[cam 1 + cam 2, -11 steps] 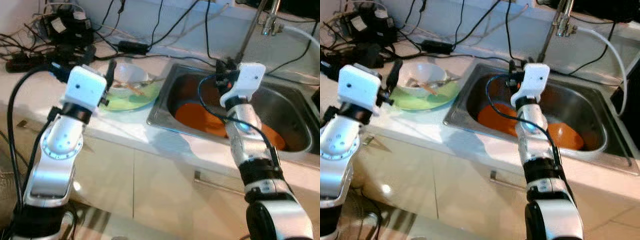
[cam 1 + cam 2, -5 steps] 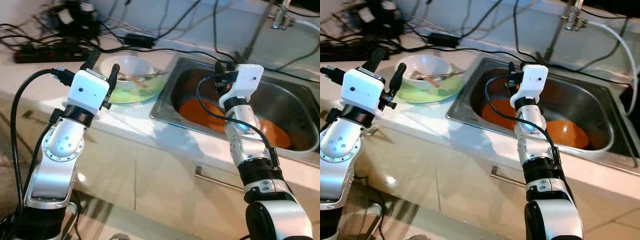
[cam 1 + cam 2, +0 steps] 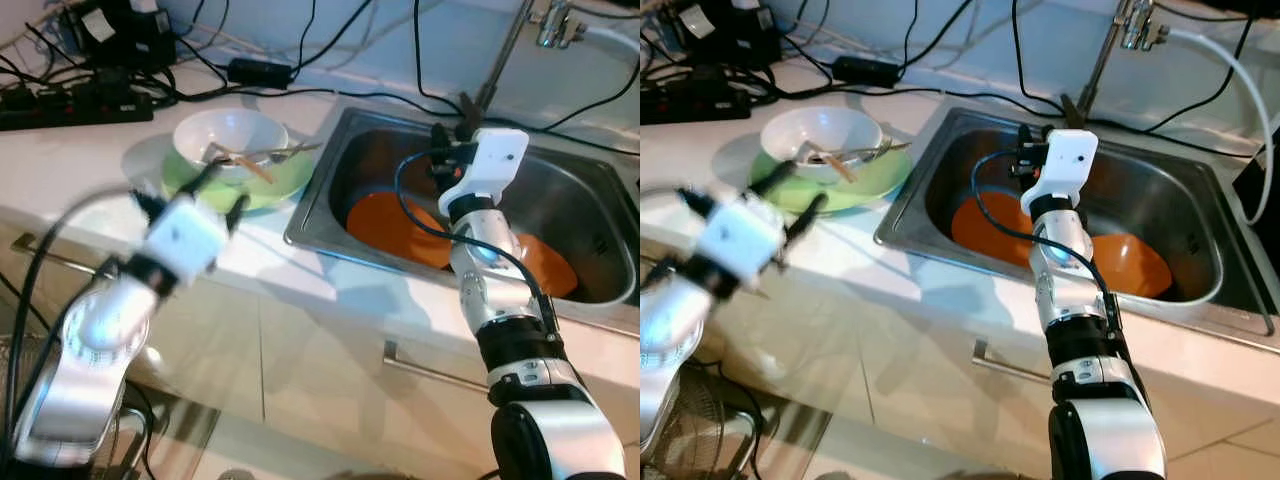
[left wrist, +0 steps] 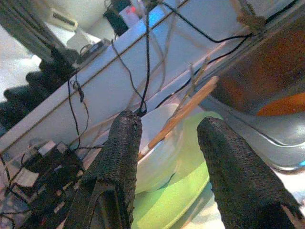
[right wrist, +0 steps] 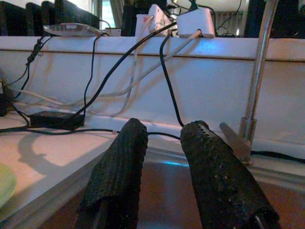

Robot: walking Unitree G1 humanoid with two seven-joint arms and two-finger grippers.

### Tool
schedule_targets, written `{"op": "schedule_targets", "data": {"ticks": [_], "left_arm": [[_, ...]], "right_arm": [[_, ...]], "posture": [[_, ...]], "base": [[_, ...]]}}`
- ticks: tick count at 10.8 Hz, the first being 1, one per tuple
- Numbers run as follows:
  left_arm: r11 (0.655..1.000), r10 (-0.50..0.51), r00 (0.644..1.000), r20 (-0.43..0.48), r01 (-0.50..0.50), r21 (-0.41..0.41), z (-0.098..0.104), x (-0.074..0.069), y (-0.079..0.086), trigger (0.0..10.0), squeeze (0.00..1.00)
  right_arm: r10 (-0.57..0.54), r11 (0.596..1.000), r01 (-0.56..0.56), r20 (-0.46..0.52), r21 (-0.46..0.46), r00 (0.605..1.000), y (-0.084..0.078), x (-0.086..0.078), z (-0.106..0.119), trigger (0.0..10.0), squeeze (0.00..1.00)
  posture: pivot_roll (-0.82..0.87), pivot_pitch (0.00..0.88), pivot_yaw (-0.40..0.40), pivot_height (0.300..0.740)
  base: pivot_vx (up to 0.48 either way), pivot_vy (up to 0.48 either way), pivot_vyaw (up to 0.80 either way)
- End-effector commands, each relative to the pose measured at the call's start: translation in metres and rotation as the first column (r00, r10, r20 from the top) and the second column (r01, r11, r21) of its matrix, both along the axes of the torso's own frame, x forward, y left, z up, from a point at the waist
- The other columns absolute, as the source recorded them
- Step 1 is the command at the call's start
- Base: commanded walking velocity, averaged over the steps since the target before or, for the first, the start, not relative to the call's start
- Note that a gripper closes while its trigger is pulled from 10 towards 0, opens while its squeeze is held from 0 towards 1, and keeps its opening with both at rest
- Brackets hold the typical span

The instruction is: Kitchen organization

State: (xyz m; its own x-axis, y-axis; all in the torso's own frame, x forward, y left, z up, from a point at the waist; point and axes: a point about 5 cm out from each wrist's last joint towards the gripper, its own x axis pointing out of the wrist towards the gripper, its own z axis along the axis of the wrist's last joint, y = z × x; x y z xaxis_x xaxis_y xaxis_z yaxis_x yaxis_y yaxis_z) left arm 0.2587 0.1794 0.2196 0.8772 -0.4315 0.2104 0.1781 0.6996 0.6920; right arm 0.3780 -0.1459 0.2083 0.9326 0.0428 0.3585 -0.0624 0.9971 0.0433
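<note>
Left gripper (image 4: 167,157), fingers parted and empty, just short of white bowl (image 3: 229,137) on green plate (image 3: 283,186), beside sink (image 3: 330,170). Right gripper (image 5: 159,157) parted, over sink.

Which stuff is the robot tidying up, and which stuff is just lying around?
For the job: white bowl holding chopsticks and a fork; green plate under it; orange plates in the sink; open left gripper.

Just lying about: black cables, power strip, faucet.
</note>
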Motion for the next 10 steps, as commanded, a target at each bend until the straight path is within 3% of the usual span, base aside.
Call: {"op": "schedule_targets", "data": {"ticks": [1,2,3,5,7,10], "left_arm": [[0.999,-0.013,1.000,0.022,0.012,0.031,0.004,-0.008,0.000,10.0,0.00],[0.999,-0.002,1.000,0.005,0.002,0.045,0.001,-0.011,0.002,10.0,0.00],[0.994,-0.002,1.000,0.012,0.000,0.113,-0.003,-0.008,-0.001,10.0,0.00],[0.986,-0.018,0.999,0.045,0.010,0.167,-0.002,0.006,-0.013,10.0,0.00],[0.981,-0.042,0.997,0.064,0.028,0.194,-0.003,0.025,-0.025,10.0,0.00],[0.976,-0.074,0.994,0.078,0.056,0.211,-0.006,0.038,-0.038,10.0,0.00]], "right_arm": [[-0.013,1.000,0.013,-0.016,0.006,1.000,-0.005,0.000,-0.003,10.0,0.00],[-0.010,1.000,0.010,-0.018,0.009,1.000,-0.004,0.001,-0.003,10.0,0.00],[0.003,1.000,-0.003,-0.024,0.011,1.000,0.000,0.002,-0.004,10.0,0.00],[0.011,1.000,-0.010,-0.021,0.014,1.000,0.003,0.002,-0.003,10.0,0.00],[0.014,1.000,-0.013,-0.012,0.018,1.000,0.005,0.000,-0.004,10.0,0.00],[0.010,1.000,-0.010,-0.006,0.020,1.000,0.004,-0.001,-0.003,10.0,0.00]], "posture": [[0.30,0.058,-0.078,0.740],[0.31,0.060,-0.085,0.740],[0.32,0.055,-0.089,0.740],[0.31,0.047,-0.087,0.740],[0.28,0.027,-0.070,0.740],[0.26,0.008,-0.062,0.740]], "base": [[0.000,0.000,0.00],[0.000,0.000,0.00],[0.000,0.000,0.00],[0.000,0.000,0.00],[0.000,0.000,0.00],[0.000,0.000,0.00]]}}
